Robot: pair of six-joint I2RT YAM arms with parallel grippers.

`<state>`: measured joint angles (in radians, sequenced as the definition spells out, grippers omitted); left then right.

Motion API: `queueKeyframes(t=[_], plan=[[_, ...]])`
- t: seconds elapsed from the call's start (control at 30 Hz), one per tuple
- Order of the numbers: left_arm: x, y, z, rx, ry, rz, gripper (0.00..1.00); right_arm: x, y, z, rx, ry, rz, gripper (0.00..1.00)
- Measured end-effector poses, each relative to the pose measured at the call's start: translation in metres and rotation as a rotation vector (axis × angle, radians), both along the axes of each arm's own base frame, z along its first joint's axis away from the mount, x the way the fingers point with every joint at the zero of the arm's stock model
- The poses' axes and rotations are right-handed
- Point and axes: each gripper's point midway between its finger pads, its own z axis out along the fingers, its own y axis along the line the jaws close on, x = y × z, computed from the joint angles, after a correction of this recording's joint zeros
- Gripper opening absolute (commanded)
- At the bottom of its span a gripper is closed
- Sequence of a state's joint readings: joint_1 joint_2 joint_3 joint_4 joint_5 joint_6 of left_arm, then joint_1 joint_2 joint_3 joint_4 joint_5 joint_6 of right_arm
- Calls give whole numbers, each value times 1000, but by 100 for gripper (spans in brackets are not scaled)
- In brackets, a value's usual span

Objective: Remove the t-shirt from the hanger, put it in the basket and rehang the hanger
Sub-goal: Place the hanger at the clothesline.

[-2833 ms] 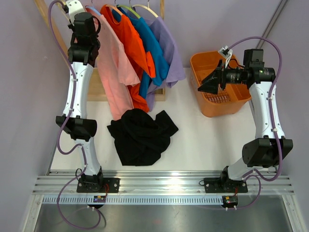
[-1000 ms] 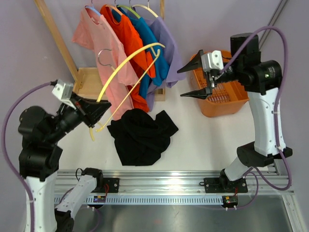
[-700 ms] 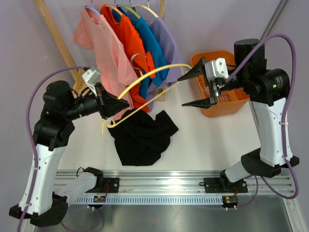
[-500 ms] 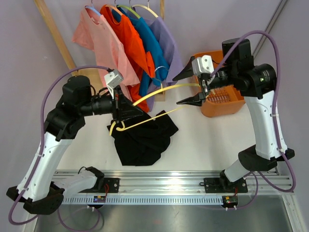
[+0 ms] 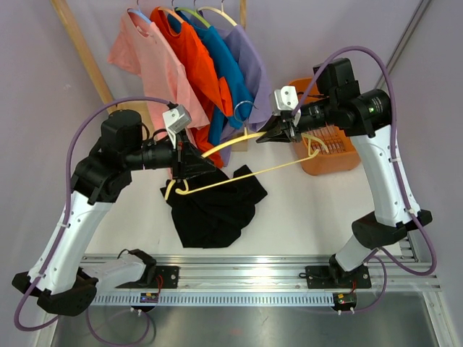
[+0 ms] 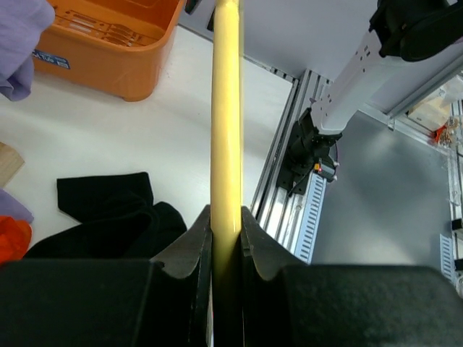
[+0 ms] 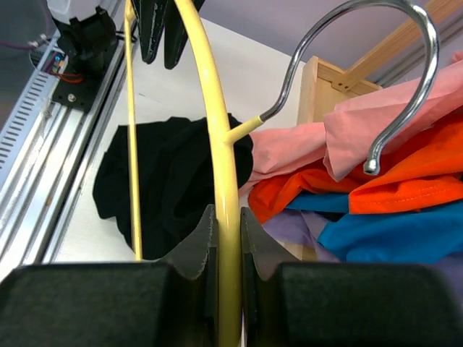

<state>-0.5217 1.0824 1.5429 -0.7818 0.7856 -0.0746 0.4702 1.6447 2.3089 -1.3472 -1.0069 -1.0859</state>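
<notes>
Left fingers [image 6: 181, 253] and right fingers [image 7: 189, 249] pinch yellow hanger [image 6: 226, 108], spanning between them | black t-shirt [image 5: 213, 206] below, apparently free, nearer left.

- Yellow hanger [image 5: 249, 172] stretches mid-air across the centre, barring the way to the hanging shirts [image 5: 195, 65].
- Orange basket [image 5: 336, 163] blocks far right.
- Table [image 5: 304, 210] front-right open.

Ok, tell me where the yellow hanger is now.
Top view, centre: the yellow hanger is in the air between the left end effector and right end effector, both shut on it, above the black t-shirt.
</notes>
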Motion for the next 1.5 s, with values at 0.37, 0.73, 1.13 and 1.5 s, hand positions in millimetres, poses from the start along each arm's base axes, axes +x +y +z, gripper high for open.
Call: queueKeyframes(t=[0.37,0.73,1.13,1.5], plan=[[-2,4,-7,32,-18,-7,74,-12,-7,-27,-47,70,2,0],[-16,25,-1,17,-46,39,84,-3,-45,-29,-20,145,-131,0],[-2,15,-20,18,92,42,57,-19,-52,-15,42,119,-141,0],[-13,6,-14,-37,130,-44,0,-17,-50,-19,43,126,-137,0]])
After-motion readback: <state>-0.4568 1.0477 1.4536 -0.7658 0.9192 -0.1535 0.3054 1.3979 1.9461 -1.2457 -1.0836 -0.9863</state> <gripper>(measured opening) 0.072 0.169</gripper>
